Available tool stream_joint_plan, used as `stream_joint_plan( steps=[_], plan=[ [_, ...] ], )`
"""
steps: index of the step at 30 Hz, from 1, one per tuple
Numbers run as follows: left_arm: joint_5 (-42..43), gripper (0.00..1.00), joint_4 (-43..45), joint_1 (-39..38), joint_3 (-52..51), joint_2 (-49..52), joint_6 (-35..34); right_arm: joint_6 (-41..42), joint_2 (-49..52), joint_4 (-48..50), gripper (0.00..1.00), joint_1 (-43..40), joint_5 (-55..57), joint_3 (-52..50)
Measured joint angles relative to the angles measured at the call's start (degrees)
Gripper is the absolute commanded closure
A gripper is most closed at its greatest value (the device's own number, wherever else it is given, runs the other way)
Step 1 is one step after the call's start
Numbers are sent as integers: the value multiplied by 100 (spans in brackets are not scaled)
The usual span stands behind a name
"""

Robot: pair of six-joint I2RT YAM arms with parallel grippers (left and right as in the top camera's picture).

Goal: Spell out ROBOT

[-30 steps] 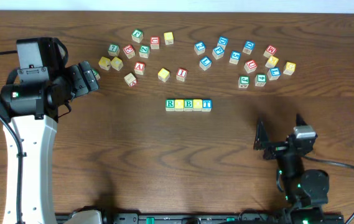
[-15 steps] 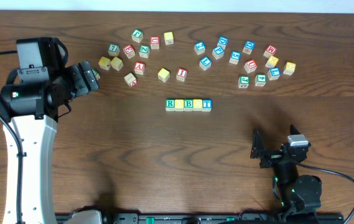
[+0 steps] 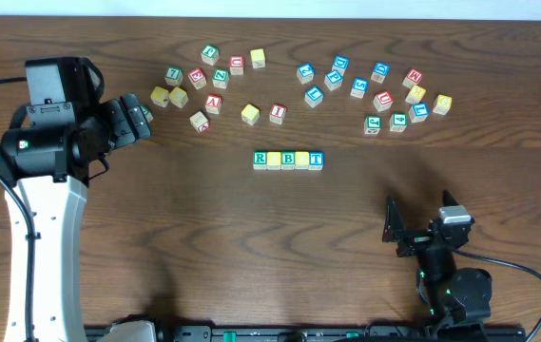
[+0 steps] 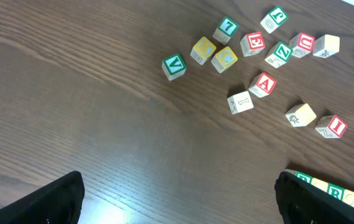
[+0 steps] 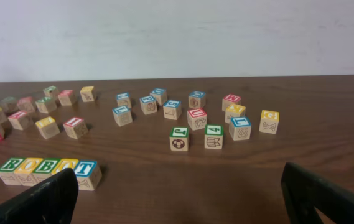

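A row of five letter blocks (image 3: 288, 160) lies at the table's centre and reads R, O, B, O, T in the right wrist view (image 5: 47, 168). Its end shows at the bottom right of the left wrist view (image 4: 335, 192). My left gripper (image 3: 135, 116) is open and empty, held high over the far left of the table, well left of the row; its fingers frame bare wood (image 4: 177, 205). My right gripper (image 3: 422, 223) is open and empty, held well above the table at the front right, to the right of and nearer than the row (image 5: 180, 202).
Several loose letter blocks lie in a left cluster (image 3: 213, 81) and a right cluster (image 3: 379, 90) behind the row. A green V block (image 4: 174, 65) sits apart at the left. A pale wall (image 5: 177, 37) rises behind the table.
My right gripper has drawn back toward the front edge of the table, away from the row. The left arm and the blocks have not moved.
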Motion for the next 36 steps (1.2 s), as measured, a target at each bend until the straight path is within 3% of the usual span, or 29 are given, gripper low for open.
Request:
stream_joint_plan(
  steps=[28,32,36],
  plan=[
    [0,3,66,0,-87,-326,13,0,0,0,1,0,-15,0],
    [0,3,621,0,-566,-1167,105,0,-2,-2,1,0,-15,0],
    [-2,3,2474,0,-1919,-2568,306,0,-4,2,1,0,-17,0]
  ],
)
